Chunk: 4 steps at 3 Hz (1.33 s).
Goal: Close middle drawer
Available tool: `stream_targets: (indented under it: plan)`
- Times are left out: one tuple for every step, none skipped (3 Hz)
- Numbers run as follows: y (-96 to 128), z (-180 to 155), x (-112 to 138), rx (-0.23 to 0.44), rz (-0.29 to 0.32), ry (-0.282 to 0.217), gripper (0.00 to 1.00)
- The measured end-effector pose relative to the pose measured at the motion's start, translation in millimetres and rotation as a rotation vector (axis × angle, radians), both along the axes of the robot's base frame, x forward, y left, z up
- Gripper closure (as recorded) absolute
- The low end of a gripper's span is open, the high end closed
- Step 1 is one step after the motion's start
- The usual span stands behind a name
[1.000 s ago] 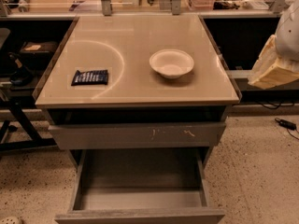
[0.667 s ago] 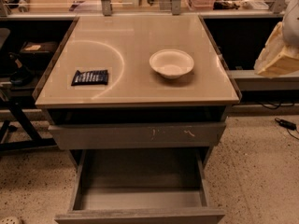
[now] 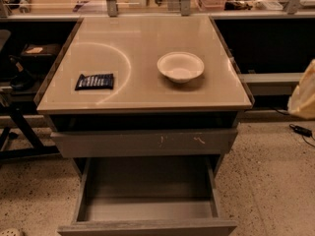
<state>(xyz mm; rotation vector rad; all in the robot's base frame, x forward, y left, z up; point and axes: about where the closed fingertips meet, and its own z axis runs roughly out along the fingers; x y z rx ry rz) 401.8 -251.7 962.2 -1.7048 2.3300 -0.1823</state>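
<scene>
The middle drawer point(image 3: 147, 227) is pulled far out at the bottom of the view. Its plain grey front faces me and its deep grey box point(image 3: 147, 193) is empty. Above it, the grey drawer front with pale scratch marks point(image 3: 145, 142) stands slightly out under the tabletop. My gripper point(image 3: 304, 90) shows only as a pale shape at the right edge, higher than the tabletop. It is well to the right of the drawers and touches nothing.
The beige tabletop point(image 3: 142, 90) carries a white bowl point(image 3: 180, 66) and a dark blue packet point(image 3: 94, 81). Dark shelving and a black stand point(image 3: 19, 127) are on the left. A cable point(image 3: 300, 130) lies on the speckled floor at the right.
The pale gripper shape at the right edge has moved down and a little further right. The drawers, bowl and packet have not moved.
</scene>
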Motion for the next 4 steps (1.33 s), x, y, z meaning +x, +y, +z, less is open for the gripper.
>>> stream_targets:
  plan:
    - [-1.1,-63.7,-43.3,0.04,-0.018,0.162,1.0]
    - [-1.8,-77.5,-51.1,0.038,-0.021,0.194,1.0]
    - [0.3,-88.1,-55.2,0.064,-0.016,0.221,1.0]
    - [11.1,-127.8,-71.4,0.108,-0.057,0.262,1.0]
